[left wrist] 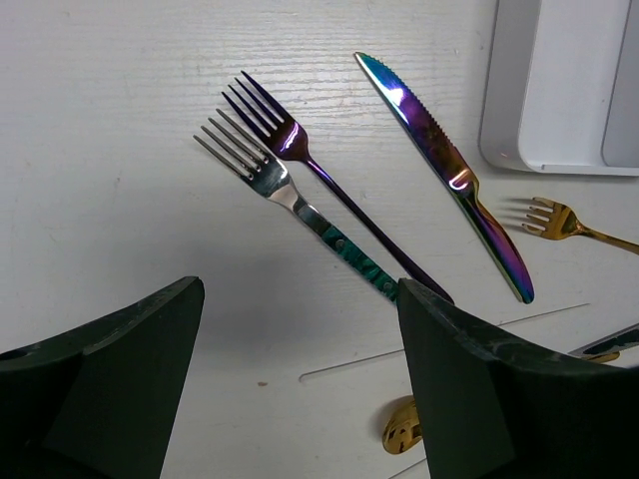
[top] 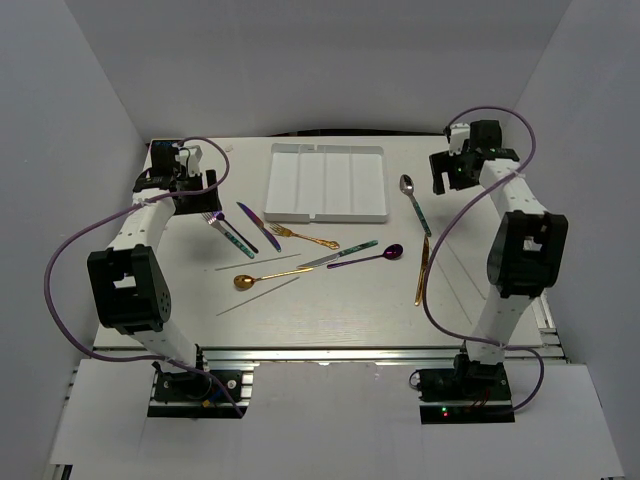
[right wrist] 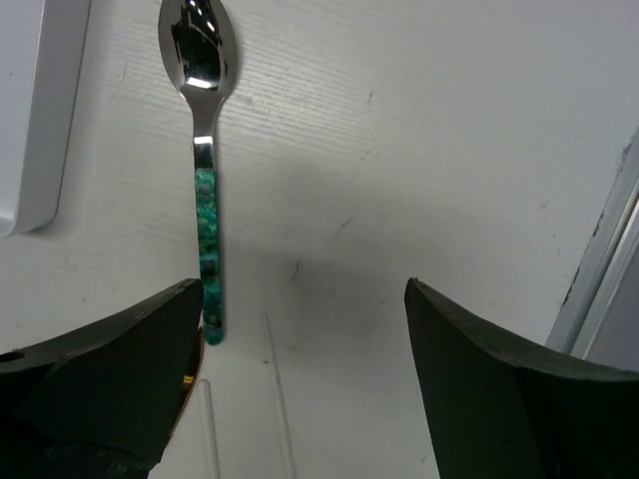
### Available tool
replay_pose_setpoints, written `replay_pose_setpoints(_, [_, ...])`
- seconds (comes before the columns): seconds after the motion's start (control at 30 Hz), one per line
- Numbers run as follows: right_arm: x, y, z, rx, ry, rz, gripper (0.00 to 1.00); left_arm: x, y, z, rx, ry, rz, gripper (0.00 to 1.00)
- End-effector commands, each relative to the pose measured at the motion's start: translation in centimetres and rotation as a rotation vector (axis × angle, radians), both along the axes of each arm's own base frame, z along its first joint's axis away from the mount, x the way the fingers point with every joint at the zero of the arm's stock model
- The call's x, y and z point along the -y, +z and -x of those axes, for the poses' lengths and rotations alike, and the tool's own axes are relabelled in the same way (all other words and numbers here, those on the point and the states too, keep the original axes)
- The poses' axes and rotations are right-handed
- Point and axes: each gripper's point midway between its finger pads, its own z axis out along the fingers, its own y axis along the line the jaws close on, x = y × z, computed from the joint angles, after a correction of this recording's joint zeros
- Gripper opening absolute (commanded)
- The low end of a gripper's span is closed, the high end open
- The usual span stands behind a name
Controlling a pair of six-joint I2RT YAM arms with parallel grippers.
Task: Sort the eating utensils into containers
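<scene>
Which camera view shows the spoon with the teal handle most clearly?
The right wrist view: the teal-handled spoon lies close, bowl and pattern sharp. The top view shows the spoon small, right of the tray. The left wrist view misses it.

white tray (top: 327, 182), teal-patterned spoon (right wrist: 203, 150), iridescent purple knife (left wrist: 446, 166)

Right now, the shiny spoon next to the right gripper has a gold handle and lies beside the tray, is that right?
Not quite. The spoon has a teal handle, not a gold one; the right wrist view shows it. It does lie beside the tray, next to the right gripper.
</scene>
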Motion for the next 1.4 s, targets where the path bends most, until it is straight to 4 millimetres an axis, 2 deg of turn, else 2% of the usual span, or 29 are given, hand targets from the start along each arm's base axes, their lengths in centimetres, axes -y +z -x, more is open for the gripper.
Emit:
replay_pose_setpoints(0.0, [-0.5,-0.9,-0.8,-0.062,0.015,0.035,0.88,-0.1,2.0,0.3,0.049,-0.004,-0.02,0.89])
replay_pose_setpoints(0.03, [-0.6,-0.6,-1.6,-0.053,0.019,0.037,0.88,-0.2,1.8,0.3,0.045,0.0,-0.022,0.9])
replay_pose_setpoints(0.07, [-0.5,-1.1,-1.7,-0.066,0.018,0.04,0.88,-0.4,1.8,0.2,0.044,0.001,-0.035,0.9])
replay_pose_setpoints(0.1, [-0.4,-2.5,-1.7,-0.106,0.019,0.043,0.88,-0.5,1.7,0.1,0.043,0.005,-0.04,0.9])
replay_pose_setpoints(0.17, [-0.5,-3.1,-2.1,-0.119,0.024,0.039,0.87,-0.7,1.6,-0.2,0.042,0.006,-0.049,0.9])
replay_pose_setpoints(0.2, [-2.0,-4.2,-2.0,-0.145,0.052,0.037,0.86,-0.8,1.7,-0.4,0.043,0.004,-0.053,0.9])
replay_pose_setpoints(0.3, [-2.6,-5.3,-2.2,-0.165,0.065,0.031,0.86,-0.9,1.5,-0.7,0.04,0.008,-0.057,0.9])
replay_pose_setpoints(0.67, [-4.9,-8.2,-1.6,-0.224,0.093,0.022,0.82,-1.5,0.3,-0.1,0.006,0.016,-0.088,0.9])
replay_pose_setpoints(0.77, [-5.0,-9.4,-1.0,-0.252,0.085,0.034,0.75,-1.6,-0.1,0.0,-0.003,0.024,-0.093,0.9])
replay_pose_setpoints(0.97, [-5.3,-11.5,0.0,-0.303,0.077,0.039,0.48,-2.0,-0.3,0.3,-0.011,0.034,-0.112,0.9])
replay_pose_setpoints(1.17, [-5.5,-13.4,2.2,-0.374,0.084,0.043,0.3,-2.2,-0.3,0.6,-0.014,0.036,-0.127,0.9])
replay_pose_setpoints(1.23, [-5.7,-13.5,2.6,-0.382,0.086,0.043,0.26,-2.3,-0.5,0.7,-0.018,0.038,-0.129,0.9])
replay_pose_setpoints(1.37, [-6.3,-12.6,3.2,-0.382,0.091,0.027,0.0,-2.3,-0.6,0.5,-0.021,0.039,-0.13,0.9])
